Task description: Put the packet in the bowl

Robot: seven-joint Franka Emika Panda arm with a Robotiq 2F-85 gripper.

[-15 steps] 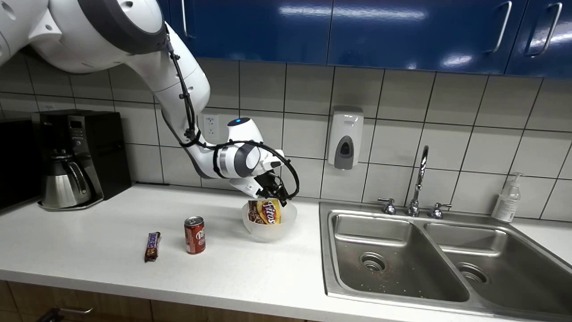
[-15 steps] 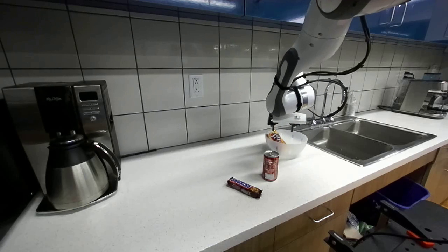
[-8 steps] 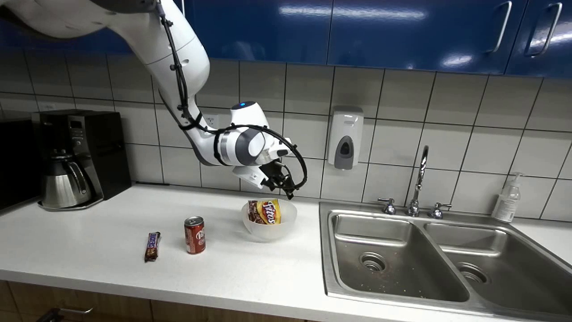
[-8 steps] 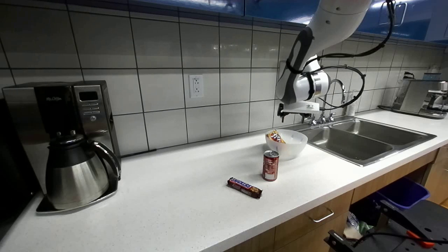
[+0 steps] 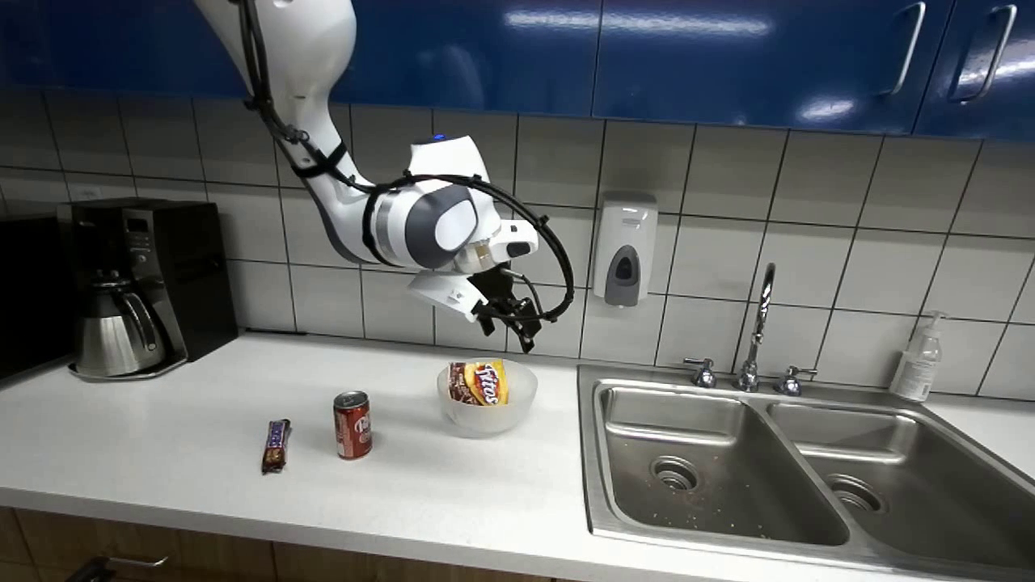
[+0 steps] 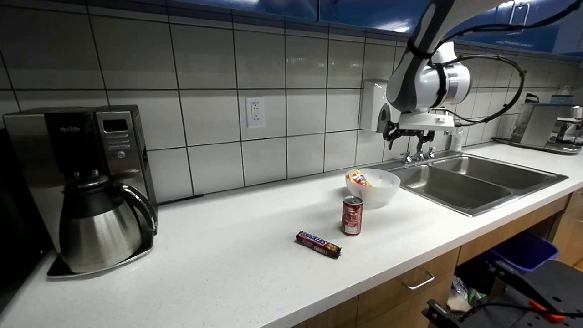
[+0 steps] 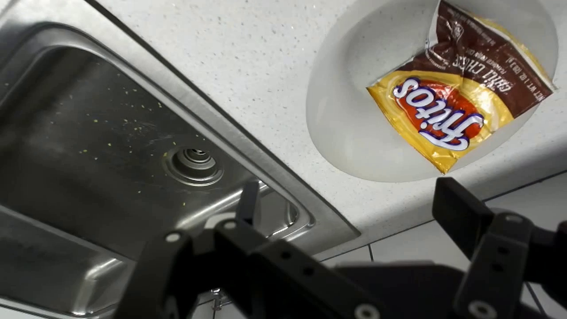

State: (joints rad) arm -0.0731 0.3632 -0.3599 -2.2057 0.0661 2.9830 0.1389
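Observation:
The packet, an orange-yellow and brown snack bag (image 5: 479, 383), lies tilted inside the white translucent bowl (image 5: 485, 420), leaning against its side. In an exterior view, the top of the packet (image 6: 359, 177) shows above the rim of the bowl (image 6: 380, 193). In the wrist view, the packet (image 7: 458, 95) lies at the upper right, inside the bowl (image 7: 341, 124). My gripper (image 5: 508, 336) is above the bowl, apart from the packet, with nothing between its fingers. In the wrist view the fingers of the gripper (image 7: 350, 192) are wide apart.
A red soda can (image 5: 352, 426) and a dark bar wrapper (image 5: 276, 446) are on the counter left of the bowl. The steel sink (image 5: 593, 453) is right of it. A soap dispenser (image 5: 627, 250) hangs on the tiled wall. A coffee maker (image 6: 100, 218) stands at the left.
The gripper has risen from inside the bowl to above it, moving toward the sink in an exterior view. The packet stays in the bowl. The can, bar and bowl have not moved.

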